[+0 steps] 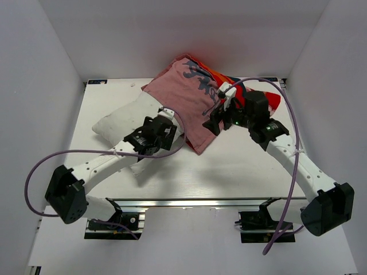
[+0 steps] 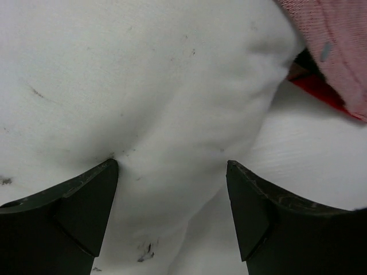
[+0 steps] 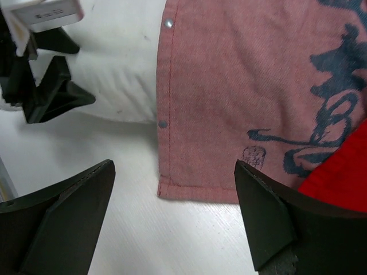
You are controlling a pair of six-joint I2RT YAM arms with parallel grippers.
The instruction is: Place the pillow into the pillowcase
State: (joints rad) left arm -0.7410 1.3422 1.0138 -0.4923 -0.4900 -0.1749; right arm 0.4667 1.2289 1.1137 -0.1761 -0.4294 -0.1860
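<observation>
While both arms reach in from the near edge of the table (image 1: 229,172), the left arm lies low and slants toward the middle, with the left gripper (image 1: 163,130) over the near right end of the pillow (image 1: 117,123). In its wrist view the fingers stand wide apart with white fabric bulging between and beyond them; nothing is clamped. The right arm bends in from the right, elbow up, wrist turned left, with the right gripper (image 1: 213,120) hanging over the near hem of the pillowcase (image 1: 183,94). Those fingers are spread as wide as they go and hold nothing. The pillow is white, plump and softly creased with a few small dark specks. It lies diagonally left of centre, and its far right end disappears under the pillowcase hem; how far in it goes I cannot tell. The pillowcase sits at far centre, bunched, dull pink inner side up with dark brush marks. Bright red shows along its right and far edges, and two small snaps (image 3: 168,23) sit on the hem.
</observation>
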